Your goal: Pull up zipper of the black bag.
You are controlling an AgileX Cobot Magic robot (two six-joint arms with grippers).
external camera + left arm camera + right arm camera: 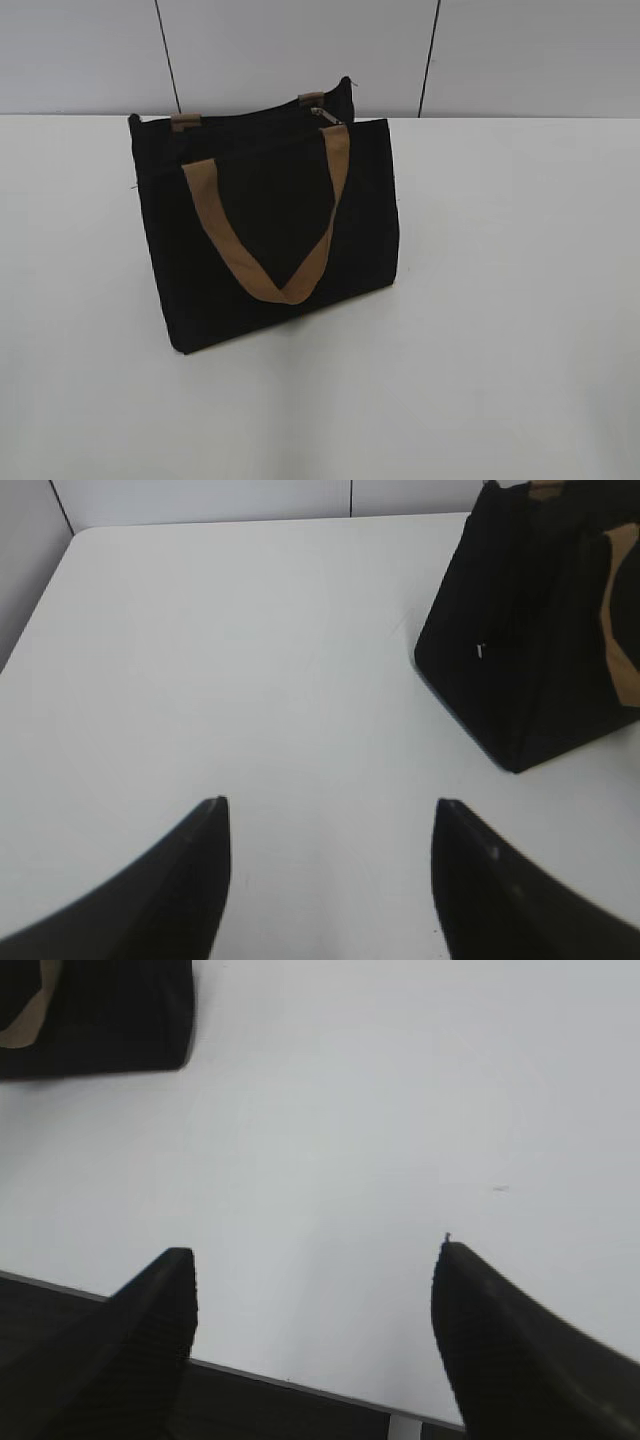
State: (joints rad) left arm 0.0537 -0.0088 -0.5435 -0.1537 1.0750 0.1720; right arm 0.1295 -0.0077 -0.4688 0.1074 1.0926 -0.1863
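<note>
While nothing yet touches it: the boxy black fabric bag (270, 230) stands upright on the white counter (520, 300), toward its far left.
Exterior view, handling: soft cloth, probably light, so it may slide or fold when pulled; one arm should pin the bag's end while the other pinches the small silver-grey pull (325, 117) of the black zipper (250, 128) along the top edge.
Exterior view, count: one bag, two tan webbing handles (275, 245), one pull.
Left wrist view: left gripper (330, 830) has its jaws apart, empty, above bare counter; bag well apart at upper right.
Right wrist view: right gripper (315, 1280) has its jaws apart, empty, near the counter's edge; bag corner at upper left.
</note>
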